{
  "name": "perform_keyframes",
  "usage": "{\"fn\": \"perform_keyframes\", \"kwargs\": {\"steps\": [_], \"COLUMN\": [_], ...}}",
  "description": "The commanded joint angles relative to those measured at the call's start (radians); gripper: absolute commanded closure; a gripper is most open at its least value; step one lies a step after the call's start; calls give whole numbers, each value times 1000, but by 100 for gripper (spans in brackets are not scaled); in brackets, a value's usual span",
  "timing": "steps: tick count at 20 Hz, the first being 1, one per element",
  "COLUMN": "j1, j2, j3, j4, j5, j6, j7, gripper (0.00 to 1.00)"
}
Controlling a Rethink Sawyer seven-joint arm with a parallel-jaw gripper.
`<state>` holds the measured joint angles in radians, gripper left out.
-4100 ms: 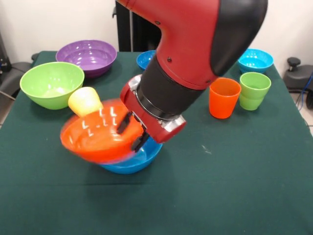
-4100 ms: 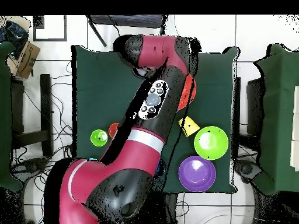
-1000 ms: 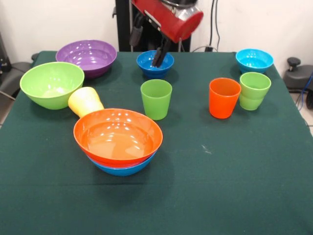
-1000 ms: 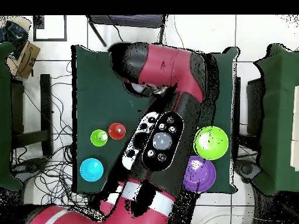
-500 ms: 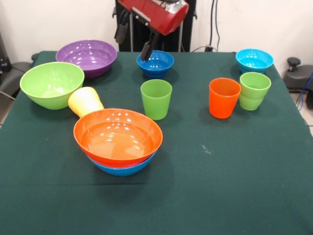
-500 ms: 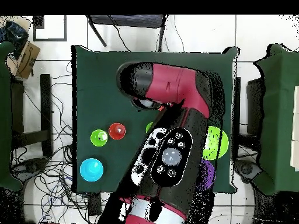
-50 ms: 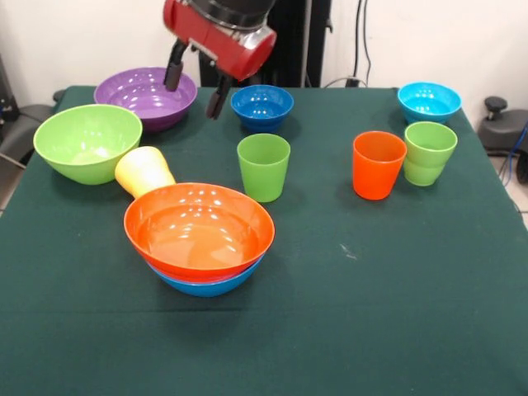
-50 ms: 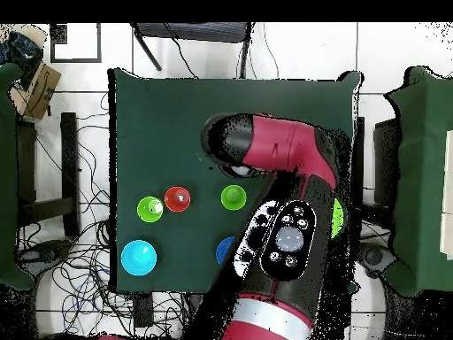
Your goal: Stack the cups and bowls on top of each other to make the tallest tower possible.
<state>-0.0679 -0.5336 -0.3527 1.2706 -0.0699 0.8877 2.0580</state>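
The two dark fingers are hanging spread apart and grasping nothing, one hovering over the right part of the purple bowl and the other dangling in the gap between that bowl and the small dark blue bowl. They are jutting from a glossy red wrist block with a silver band, which is leaning down from the top of the front view; the gripper is standing clear of every dish.

Outward from there, the purple bowl is sitting wide, round and shiny at the far left corner of the dark green cloth surface. In front of it the lime green bowl is resting upright, deep and smooth. A pale yellow cup is lying tipped between that bowl and the tower, just beside the orange rim. The tower is standing near the front left of the surface: a broad glossy orange bowl is nesting in a blue one, with only a sliver of blue showing beneath.

A plain tapered green cup is standing upright just behind the tower. To the right, an orange cup and a light green cup with a stepped waist are standing close together, and a turquoise bowl is sitting behind them at the far right corner.

In the overhead view the thick red arm is covering much of the surface.
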Motion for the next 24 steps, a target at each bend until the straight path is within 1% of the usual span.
{"fn": "perform_keyframes", "kwargs": {"steps": [1, 10, 14, 18, 21, 24], "j1": [-48, -129, -153, -165, -173, -192], "j2": [20, 44, 44, 48, 67, 100], "j3": [174, 230, 247, 261, 270, 287], "j4": [129, 181, 203, 238, 254, 246], "j5": [-101, -198, -238, -274, -298, -321], "j6": [-76, -155, -157, -182, -214, -236], "j7": [-266, -245, -244, -202, -167, -161], "gripper": [0, 0, 0, 0, 0, 0]}}
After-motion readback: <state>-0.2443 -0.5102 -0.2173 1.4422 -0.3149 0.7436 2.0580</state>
